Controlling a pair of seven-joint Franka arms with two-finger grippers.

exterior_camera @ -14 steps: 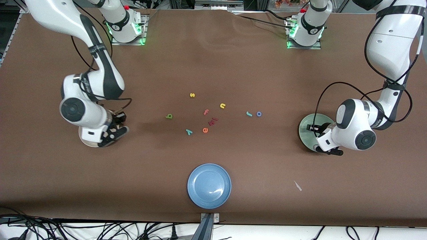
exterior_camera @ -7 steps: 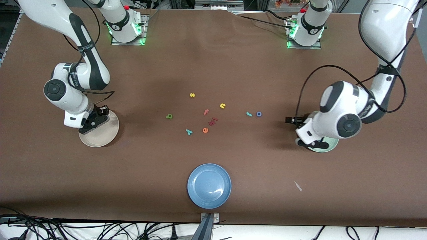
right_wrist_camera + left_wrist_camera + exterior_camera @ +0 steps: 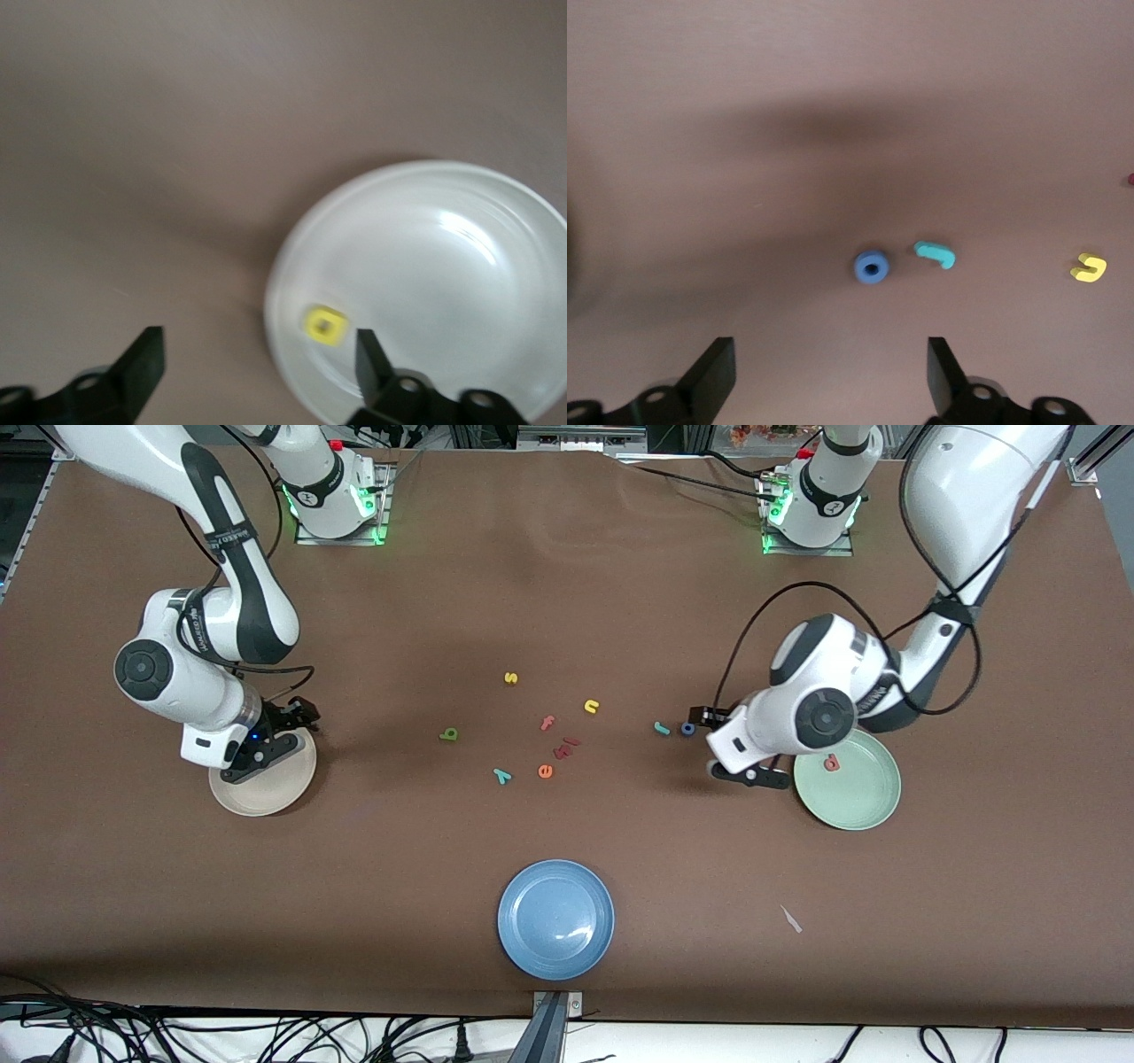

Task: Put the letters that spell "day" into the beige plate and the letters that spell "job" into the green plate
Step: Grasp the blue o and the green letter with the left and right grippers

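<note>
The right gripper (image 3: 266, 748) hung over the beige plate (image 3: 266, 797) at the right arm's end of the table, its jaws apart and empty. In the right wrist view the yellow d (image 3: 325, 325) lay in the plate (image 3: 461, 266), close to its rim, between the 2 fingertips (image 3: 146, 354).

Toward the middle of the table lay the loose letters: the green a (image 3: 449, 734), then the teal y (image 3: 502, 776) nearer the camera. The yellow s (image 3: 510, 678) sat farthest from the camera. Then came the salmon f (image 3: 547, 723), the orange e (image 3: 545, 771), a dark red piece (image 3: 566, 747) just beside the e, and the yellow n (image 3: 592, 707). The blue plate (image 3: 555, 919) stood nearest the camera, well apart from the letters.

The teal j (image 3: 662, 728) and the blue o (image 3: 687, 729) lay just beside each other. The left gripper (image 3: 722, 740) was over the table just beside the o, between it and the green plate (image 3: 848, 779); its jaws stood wide open, holding nothing. The left wrist view showed the o (image 3: 871, 266) and j (image 3: 935, 254) ahead of the open fingers (image 3: 713, 376). The salmon b (image 3: 831, 762) lay in the green plate.
</note>
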